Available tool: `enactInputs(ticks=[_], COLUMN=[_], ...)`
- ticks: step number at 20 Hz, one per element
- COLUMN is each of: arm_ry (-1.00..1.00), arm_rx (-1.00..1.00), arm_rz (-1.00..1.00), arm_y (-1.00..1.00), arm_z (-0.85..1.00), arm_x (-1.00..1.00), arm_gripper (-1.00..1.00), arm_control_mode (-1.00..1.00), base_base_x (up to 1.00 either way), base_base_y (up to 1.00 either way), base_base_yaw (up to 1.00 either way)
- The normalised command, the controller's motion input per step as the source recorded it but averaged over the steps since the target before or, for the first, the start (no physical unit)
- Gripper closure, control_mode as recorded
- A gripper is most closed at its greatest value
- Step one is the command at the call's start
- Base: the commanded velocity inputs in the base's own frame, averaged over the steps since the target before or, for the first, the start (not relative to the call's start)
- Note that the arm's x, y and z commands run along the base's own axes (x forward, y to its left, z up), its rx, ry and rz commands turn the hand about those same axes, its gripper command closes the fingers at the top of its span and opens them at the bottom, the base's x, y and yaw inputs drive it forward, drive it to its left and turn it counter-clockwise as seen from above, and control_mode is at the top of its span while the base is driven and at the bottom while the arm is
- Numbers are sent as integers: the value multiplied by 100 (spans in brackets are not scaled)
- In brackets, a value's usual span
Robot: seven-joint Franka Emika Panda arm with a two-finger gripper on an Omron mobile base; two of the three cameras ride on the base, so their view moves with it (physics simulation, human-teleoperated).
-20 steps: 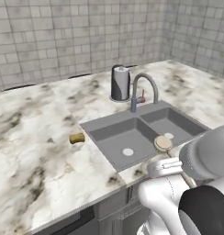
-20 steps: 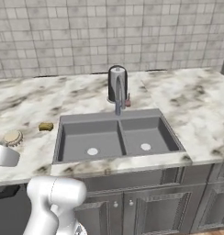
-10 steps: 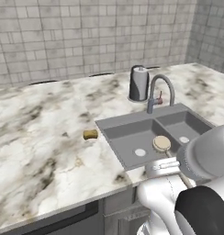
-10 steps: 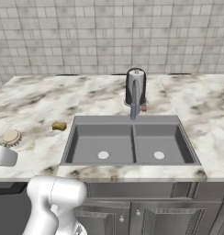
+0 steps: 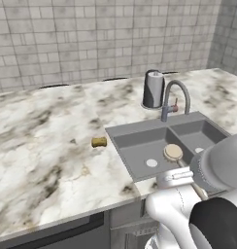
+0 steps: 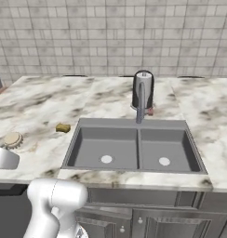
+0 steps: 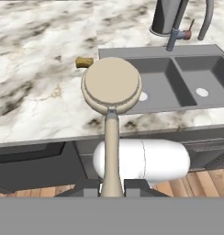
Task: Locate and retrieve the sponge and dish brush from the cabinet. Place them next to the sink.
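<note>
Hand view, pincer (image 7: 112, 187) clamped on dish brush (image 7: 112, 87), sponge (image 7: 84, 62) on counter (image 7: 36, 87) beside sink (image 7: 178, 78)

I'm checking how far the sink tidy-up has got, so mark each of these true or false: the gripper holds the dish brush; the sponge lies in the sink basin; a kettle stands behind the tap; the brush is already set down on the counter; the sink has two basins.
1. The gripper holds the dish brush. True: its fingers are shut on the handle.
2. The sponge lies in the sink basin. False: it lies on the marble counter, just left of the sink.
3. A kettle stands behind the tap. True.
4. The brush is already set down on the counter. False: it is held up in the gripper, in front of the counter edge.
5. The sink has two basins. True.
</note>
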Motion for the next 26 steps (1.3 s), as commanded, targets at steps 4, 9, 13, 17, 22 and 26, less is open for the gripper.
enactInputs(ticks=[4, 9, 13, 17, 22, 26], arm_ry=[0, 0, 0, 0, 0, 0], arm_rx=[0, 0, 0, 0, 0, 0], arm_rz=[0, 0, 0, 0, 0, 0], arm_y=[0, 0, 0, 0, 0, 0], arm_z=[0, 0, 0, 0, 0, 0], arm_x=[0, 0, 0, 0, 0, 0], arm_gripper=[100, 100, 100, 100, 100, 100], arm_control_mode=[100, 100, 100, 100, 100, 100], base_base_x=[3, 9, 0, 18, 46, 22], base_base_y=[46, 54, 67, 67, 32, 23], base_base_yaw=[0, 1, 7, 11, 1, 0])
